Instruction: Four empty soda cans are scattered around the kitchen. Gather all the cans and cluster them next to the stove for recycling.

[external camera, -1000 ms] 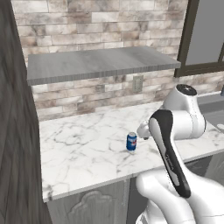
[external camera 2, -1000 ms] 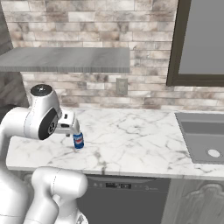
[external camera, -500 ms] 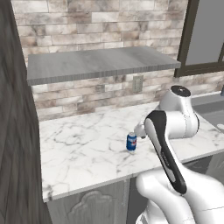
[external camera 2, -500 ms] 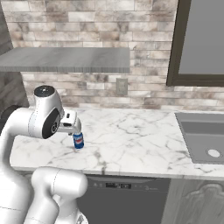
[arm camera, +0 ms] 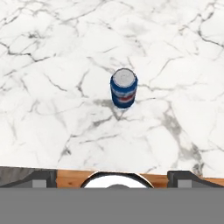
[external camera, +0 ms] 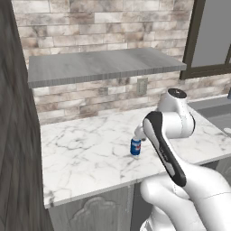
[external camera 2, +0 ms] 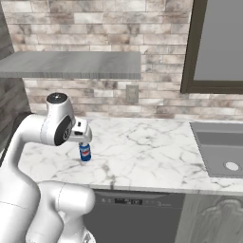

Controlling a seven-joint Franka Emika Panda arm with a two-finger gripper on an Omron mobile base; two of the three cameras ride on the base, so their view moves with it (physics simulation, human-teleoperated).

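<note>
White marble counter (external camera: 90, 153) runs under a brick wall and a grey shelf (external camera: 103, 65), with a sink (external camera 2: 220, 147) at its far right. We see one blue soda can (arm camera: 124, 88) standing upright on the marble, apart from everything else. From the hand camera it sits at about twelve o'clock from our gripper (arm camera: 113, 177), whose jaws are spread wide and hold nothing.

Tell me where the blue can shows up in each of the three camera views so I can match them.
Left base view: blue can stands mid-counter, just left of the arm's dark elbow.
Right base view: blue can stands on the counter's left part, under the hand.
Hand view: blue can stands upright, slightly above centre.
Shared landmark: the white marble counter it stands on.
</note>
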